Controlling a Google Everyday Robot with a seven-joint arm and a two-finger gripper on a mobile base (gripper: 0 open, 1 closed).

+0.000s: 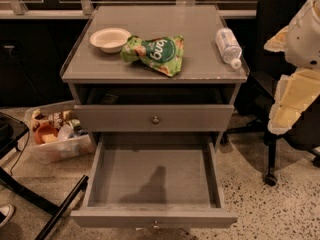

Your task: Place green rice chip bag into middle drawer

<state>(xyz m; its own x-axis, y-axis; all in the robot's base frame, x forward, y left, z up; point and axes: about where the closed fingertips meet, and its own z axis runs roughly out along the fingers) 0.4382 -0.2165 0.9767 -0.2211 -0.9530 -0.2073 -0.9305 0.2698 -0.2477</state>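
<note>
The green rice chip bag lies flat on the grey cabinet top, near its front edge, between a bowl and a bottle. The middle drawer is pulled fully out below; its grey floor holds nothing but a shadow. Above it is a partly open drawer with a silver knob. My arm hangs in at the right edge, and my gripper is its cream-coloured lower end, right of the cabinet, higher than the cabinet top and well apart from the bag. It touches nothing.
A white round bowl stands left of the bag. A clear water bottle lies at the top's right edge. A plastic bin of snacks sits on the floor to the left. A black office chair stands to the right.
</note>
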